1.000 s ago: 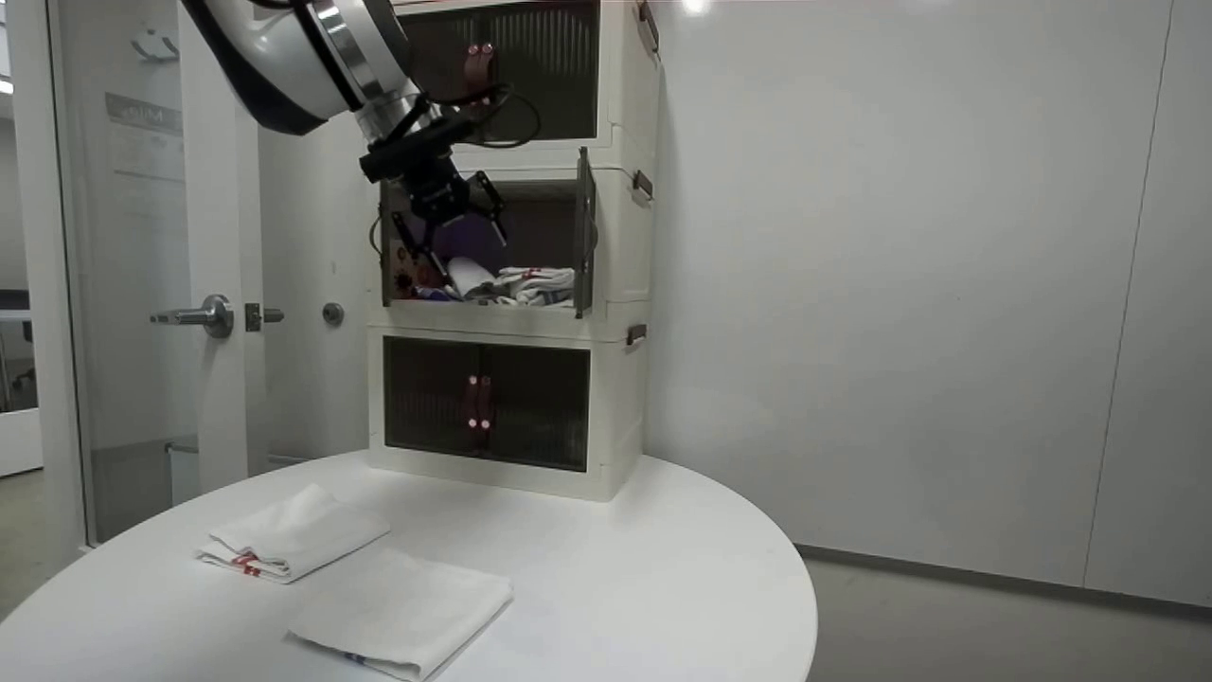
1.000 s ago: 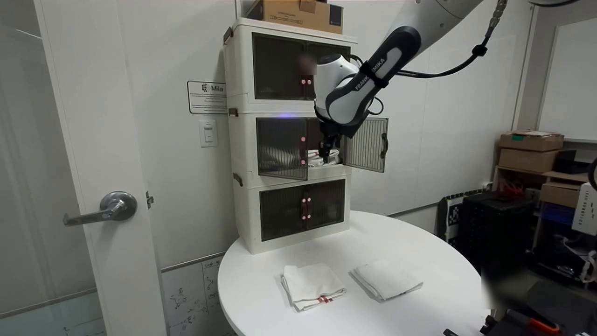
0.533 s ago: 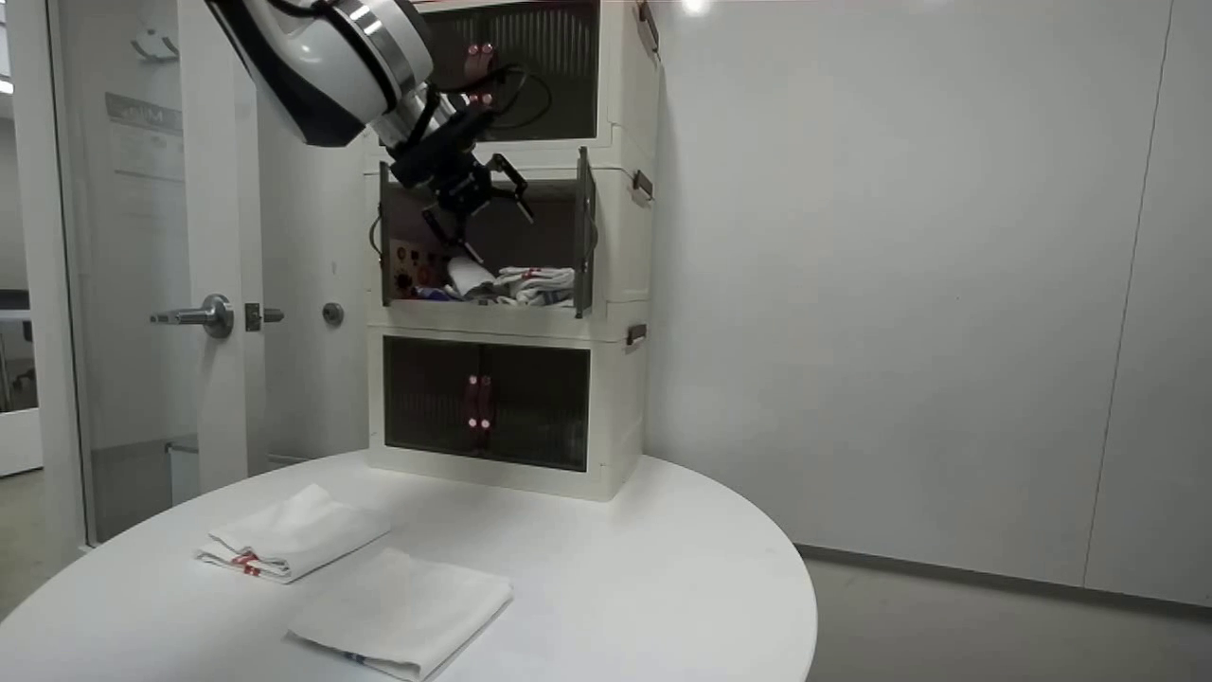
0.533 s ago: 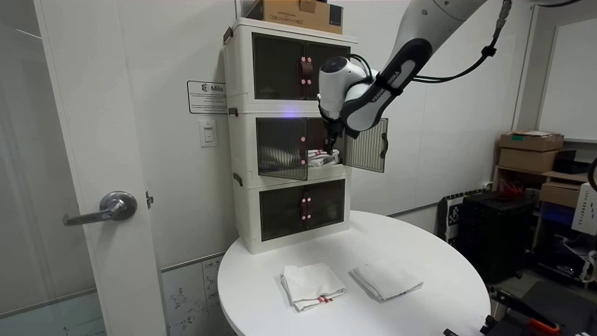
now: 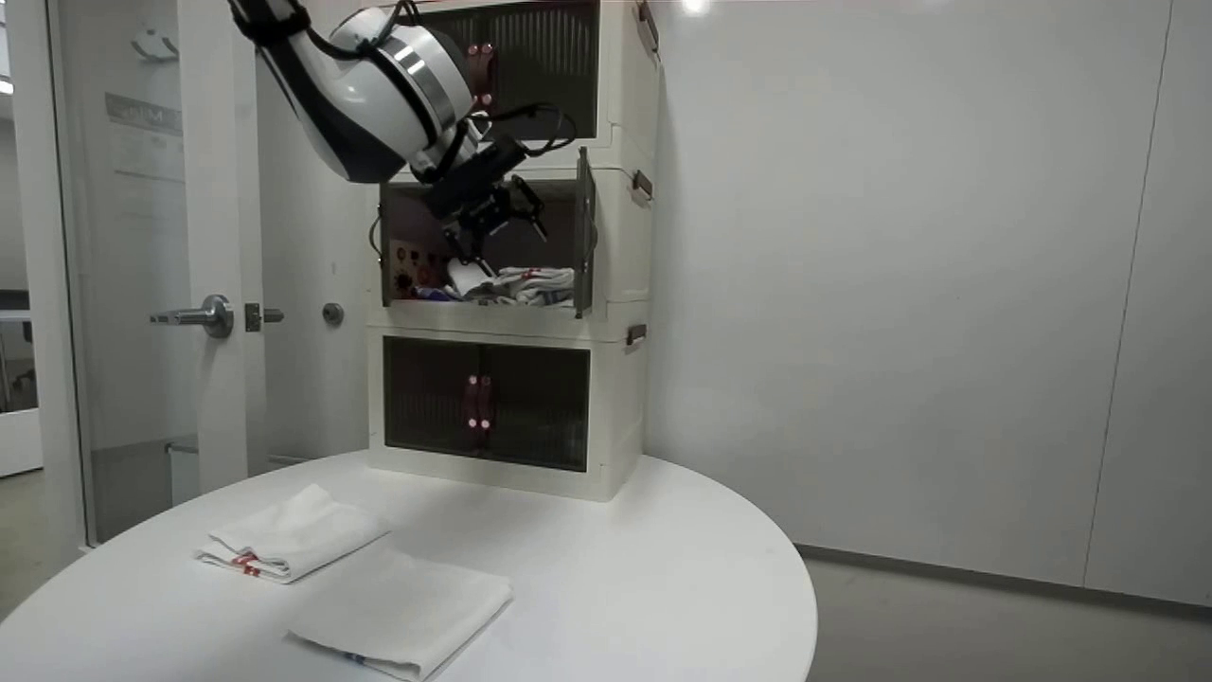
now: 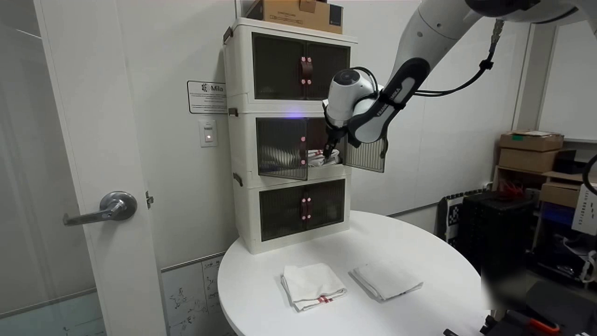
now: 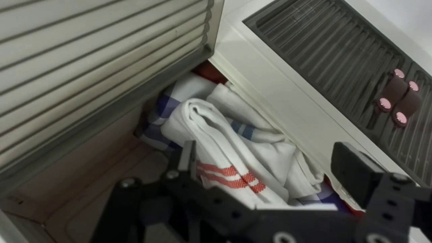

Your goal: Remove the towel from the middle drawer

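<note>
The towel, white with red stripes, lies folded in the open middle drawer. It shows in the wrist view (image 7: 216,141) and in both exterior views (image 5: 538,275) (image 6: 315,153). The middle drawer's pale frame (image 5: 492,322) also shows in an exterior view (image 6: 326,173). My gripper (image 5: 517,254) is open and empty at the drawer's mouth, just above the cloths; it also shows in an exterior view (image 6: 328,155). In the wrist view my gripper (image 7: 265,152) has its fingers wide apart, with the striped towel between and beyond them, nearer the left finger. Its body hides the towel's near end.
The drawer's right door (image 5: 585,232) and left door (image 6: 282,148) stand open. A white cloth with blue stripes (image 7: 266,135) lies beside the towel. Two folded white towels (image 5: 294,532) (image 5: 402,611) lie on the round table (image 5: 663,568).
In an exterior view my open gripper has moved right across the drawer's mouth, rising first and then lowering toward the cloths. The towels and doors have not moved.
</note>
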Motion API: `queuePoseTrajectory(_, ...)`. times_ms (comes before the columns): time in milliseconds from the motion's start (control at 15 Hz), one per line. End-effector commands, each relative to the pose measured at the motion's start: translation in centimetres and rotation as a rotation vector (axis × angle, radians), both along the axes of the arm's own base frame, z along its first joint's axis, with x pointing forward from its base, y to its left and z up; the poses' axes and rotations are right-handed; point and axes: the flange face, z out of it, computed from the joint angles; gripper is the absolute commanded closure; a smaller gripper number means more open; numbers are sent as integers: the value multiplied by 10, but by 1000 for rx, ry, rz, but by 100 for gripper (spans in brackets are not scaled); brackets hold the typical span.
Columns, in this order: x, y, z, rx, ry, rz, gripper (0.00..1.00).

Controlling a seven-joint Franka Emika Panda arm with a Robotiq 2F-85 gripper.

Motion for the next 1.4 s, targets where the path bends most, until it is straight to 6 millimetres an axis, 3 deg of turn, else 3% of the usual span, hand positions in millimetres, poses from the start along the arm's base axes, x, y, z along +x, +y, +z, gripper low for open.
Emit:
queuePoseTrajectory(0,20,-17,-5,-43,-51,44,0)
queuePoseTrajectory(333,38,-27,-10,-83,-83,82,0)
queuePoseTrajectory(733,57,-16,-27,-92,-71,124,0)
queuePoseTrajectory(800,59,-14,-30,-100,-68,132,25)
queuePoseTrajectory(867,62,-13,-32,-105,-66,139,26)
queuePoseTrajectory(1333,73,-14,-40,-143,-62,165,79)
